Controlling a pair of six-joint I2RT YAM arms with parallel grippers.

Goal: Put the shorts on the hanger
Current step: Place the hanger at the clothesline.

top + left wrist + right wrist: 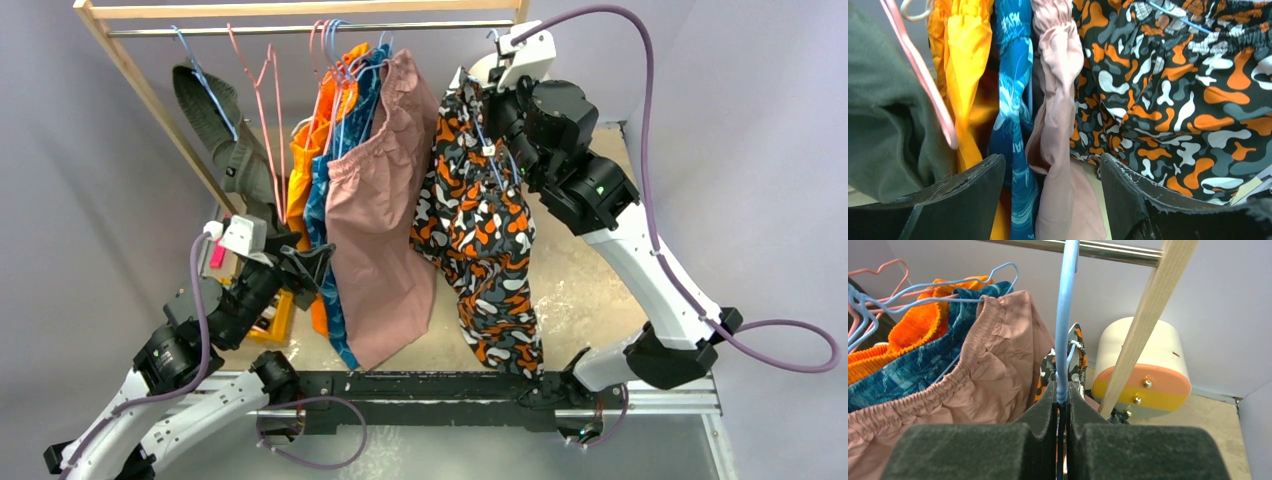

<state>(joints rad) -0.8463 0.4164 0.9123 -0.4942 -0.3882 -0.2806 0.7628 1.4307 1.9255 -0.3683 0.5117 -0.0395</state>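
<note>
Clamping light-blue hanger (pixel 1066 315) in right gripper (pixel 1062 395), up near the rail (pixel 310 30). Carrying camo shorts (pixel 480 220) on it, just right of pink shorts (pixel 375 200). Left gripper (pixel 1051 162) open, empty, low beside them.

Soft matt cloth shorts (pixel 480 230); smooth glossy wire hanger (pixel 1066 315); shiny metal rail (pixel 1108 248); bare wood post (pixel 1153 315).
</note>
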